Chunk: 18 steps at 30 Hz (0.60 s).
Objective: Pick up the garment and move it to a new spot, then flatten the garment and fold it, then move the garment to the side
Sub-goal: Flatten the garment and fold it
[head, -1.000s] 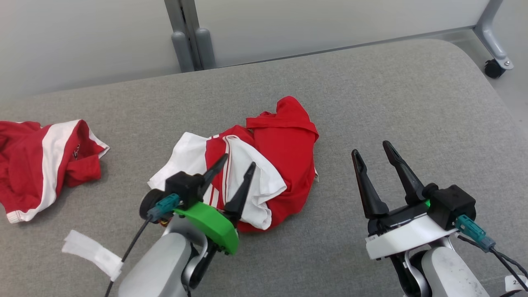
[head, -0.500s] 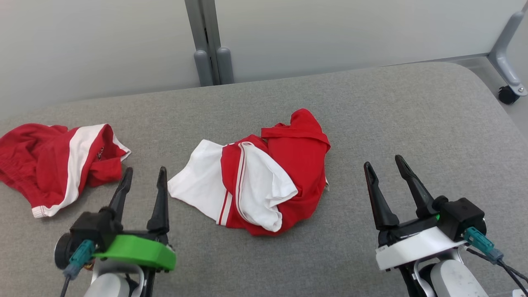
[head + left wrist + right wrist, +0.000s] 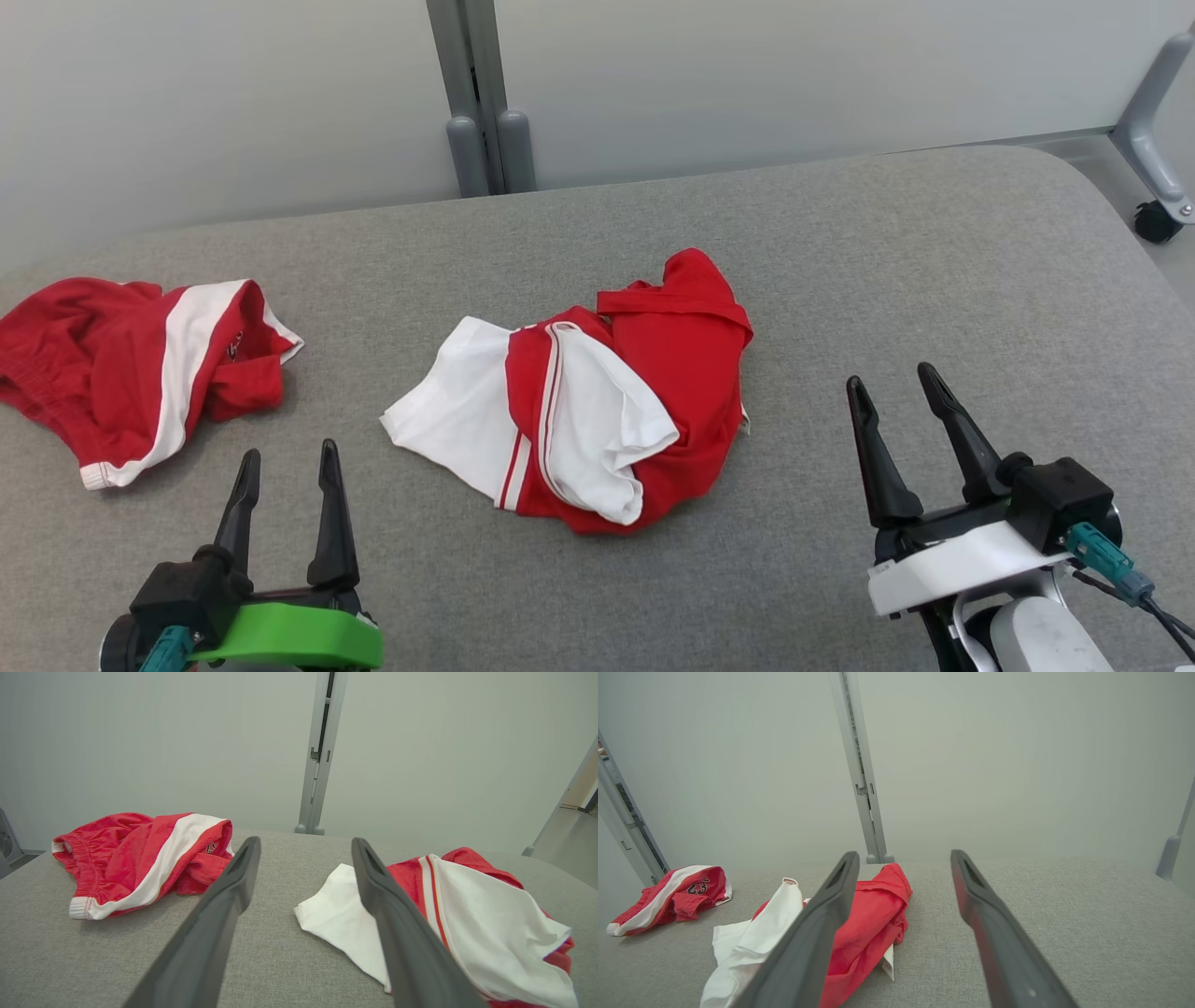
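A crumpled red and white garment (image 3: pixel 597 411) lies in the middle of the grey padded table (image 3: pixel 934 261). My left gripper (image 3: pixel 288 455) hangs open at the lower left, apart from the garment and holding nothing. Open and empty too, my right gripper (image 3: pixel 890 378) is off to the garment's right. From the left wrist, the garment (image 3: pixel 472 905) lies just right of that gripper (image 3: pixel 303 842). In the right wrist view the garment (image 3: pixel 873 924) sits partly behind the left finger (image 3: pixel 831 905) of that gripper (image 3: pixel 904 855).
A second red garment with a white stripe (image 3: pixel 140 364) lies bunched at the table's left end, also seen as the striped garment (image 3: pixel 140 858) from the left wrist. Behind the table stand pale wall panels and a grey post (image 3: pixel 481 93). A caster wheel (image 3: pixel 1156 222) sits off the right corner.
My left gripper has drawn back from over the middle garment to the lower left, still open. The head camera has shifted, so the whole scene sits lower and further right.
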### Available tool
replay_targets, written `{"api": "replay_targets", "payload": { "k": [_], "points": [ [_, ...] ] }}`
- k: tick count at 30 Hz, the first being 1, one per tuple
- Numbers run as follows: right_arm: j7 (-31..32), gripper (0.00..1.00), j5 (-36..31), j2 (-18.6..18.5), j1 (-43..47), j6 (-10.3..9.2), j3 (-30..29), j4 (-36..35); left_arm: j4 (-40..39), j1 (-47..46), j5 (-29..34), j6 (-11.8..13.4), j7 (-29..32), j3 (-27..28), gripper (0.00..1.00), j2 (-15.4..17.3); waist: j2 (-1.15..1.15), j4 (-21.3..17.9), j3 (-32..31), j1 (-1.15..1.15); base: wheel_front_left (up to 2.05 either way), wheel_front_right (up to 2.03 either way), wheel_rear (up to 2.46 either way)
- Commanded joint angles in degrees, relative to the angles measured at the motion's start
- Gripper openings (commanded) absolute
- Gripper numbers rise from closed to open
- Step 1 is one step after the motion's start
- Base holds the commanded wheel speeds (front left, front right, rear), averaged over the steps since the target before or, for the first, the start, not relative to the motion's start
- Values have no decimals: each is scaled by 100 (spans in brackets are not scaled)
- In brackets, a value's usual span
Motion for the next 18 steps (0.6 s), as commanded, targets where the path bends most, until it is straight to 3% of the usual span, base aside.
{"api": "replay_targets", "payload": {
  "k": [1,18],
  "points": [
    [-17,100,-35,-26,15,0,-10,14,11,62,64,-75,-18,53,100,-53,0,1,-4,0,0,0,0],
    [-17,100,-25,-27,20,0,-10,-35,225,64,448,-468,-18,397,100,-408,0,-3,-27,0,0,0,0]
  ]
}}
